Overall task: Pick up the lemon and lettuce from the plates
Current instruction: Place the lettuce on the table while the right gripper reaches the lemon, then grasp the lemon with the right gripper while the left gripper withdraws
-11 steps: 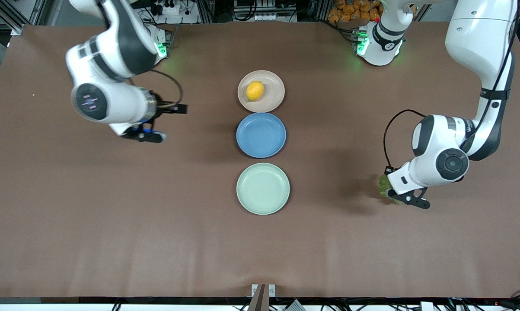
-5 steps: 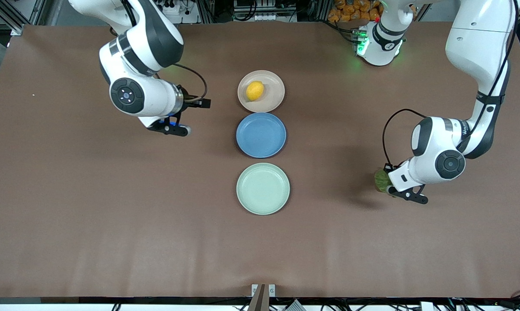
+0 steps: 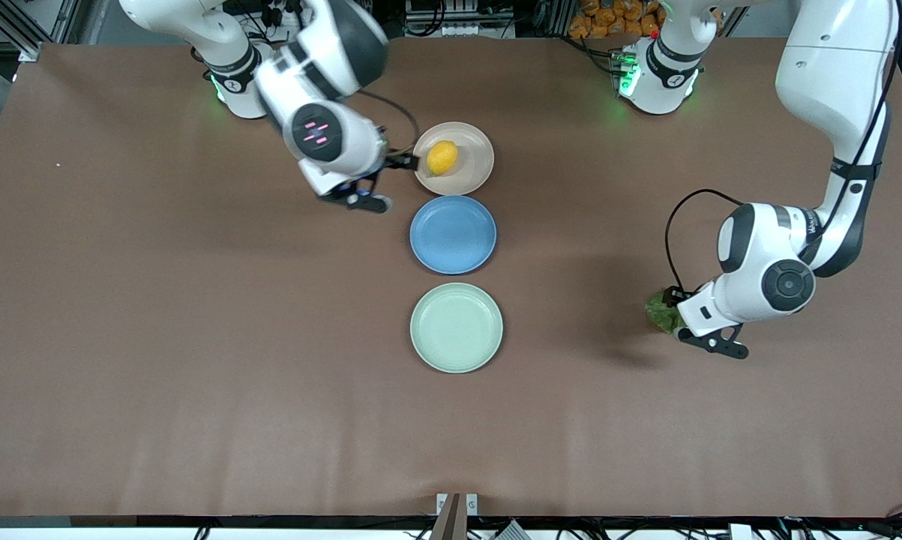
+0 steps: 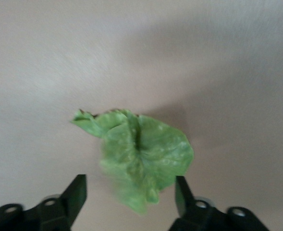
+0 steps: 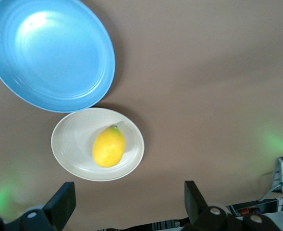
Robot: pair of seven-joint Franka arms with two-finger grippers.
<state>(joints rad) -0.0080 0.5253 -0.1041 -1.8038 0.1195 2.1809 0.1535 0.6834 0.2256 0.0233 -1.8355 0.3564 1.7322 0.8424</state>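
A: What's the setting?

B: A wide brown table [image 3: 196, 360] fills the view. Past its top edge are metal frame rails, cables and a heap of orange packets [image 3: 614, 16]. Two white arms stand there, bases lit green.

A: And on the table?

B: Three plates in a row down the middle. The beige-pink plate [image 3: 474, 171] is nearest the bases, the blue plate [image 3: 453, 234] just beside it, and the mint green plate [image 3: 456, 328] nearest the front camera, bare.

A: Where's the lemon?

B: The lemon [image 3: 442, 157] lies on the beige-pink plate, a little off centre.

A: The lettuce?

B: The lettuce [image 4: 141, 154] lies on the bare table toward the left arm's end, well apart from the plates.

A: What are the grippers doing?

B: The left gripper [image 4: 130, 197] hangs low over the lettuce, fingers spread to either side of the leaf, not pinching it. The right gripper [image 5: 129, 204] hovers beside the beige-pink plate, fingers wide apart and holding nothing.
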